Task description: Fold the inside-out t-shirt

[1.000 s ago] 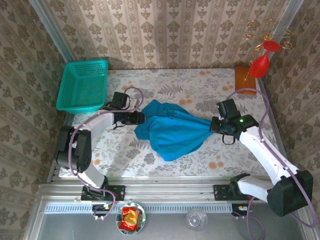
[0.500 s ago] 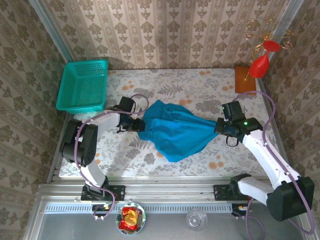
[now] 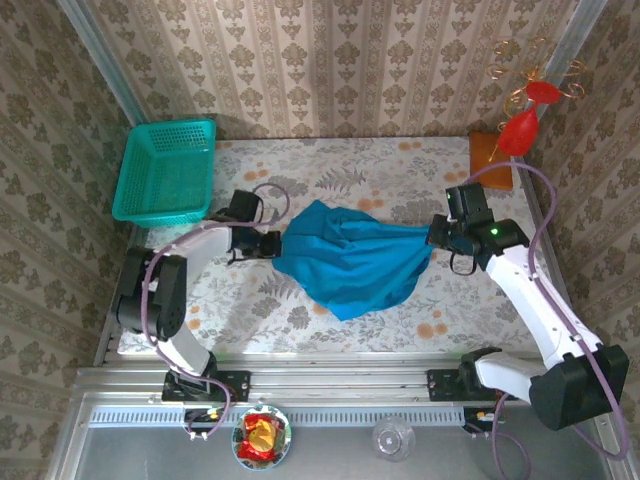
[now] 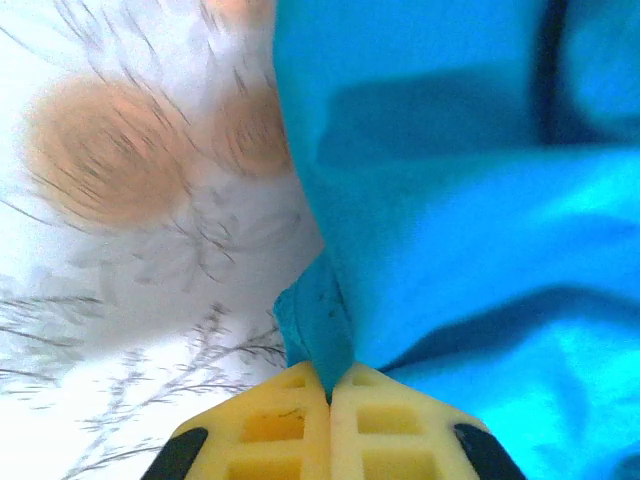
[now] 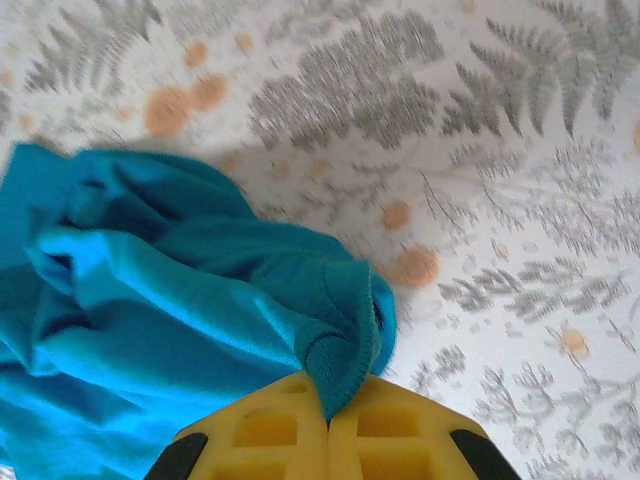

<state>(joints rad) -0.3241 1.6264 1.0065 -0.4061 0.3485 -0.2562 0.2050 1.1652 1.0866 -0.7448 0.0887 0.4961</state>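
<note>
The left claw (image 3: 272, 243) is clenched on the left border of the inside-out t-shirt (image 3: 350, 260). In its wrist camera the two yellow pads meet with no gap and a thin fold of blue cloth comes out from between them, while the lower part of the fingers is cut off by the bottom edge of the picture. That close view is blurred, so the pattern of the table (image 3: 300, 160) beside the cloth shows as soft orange and grey spots. The right claw (image 3: 437, 235) is also closed on the shirt, at its right tip. From its wrist camera a thick rolled edge with fine ribs is pinched between the yellow pads, but I cannot tell whether it is the collar, a sleeve or the hem. The shirt lies in the middle of the flowered table, between the two claws. It is drawn out to a point toward the right one and bunched in deep wrinkles, with a rounded lobe spreading toward the near side. The sleeves and the neck opening are lost in the folds. A teal mesh basket (image 3: 165, 170) stands at the far left corner, well apart from the shirt.
</note>
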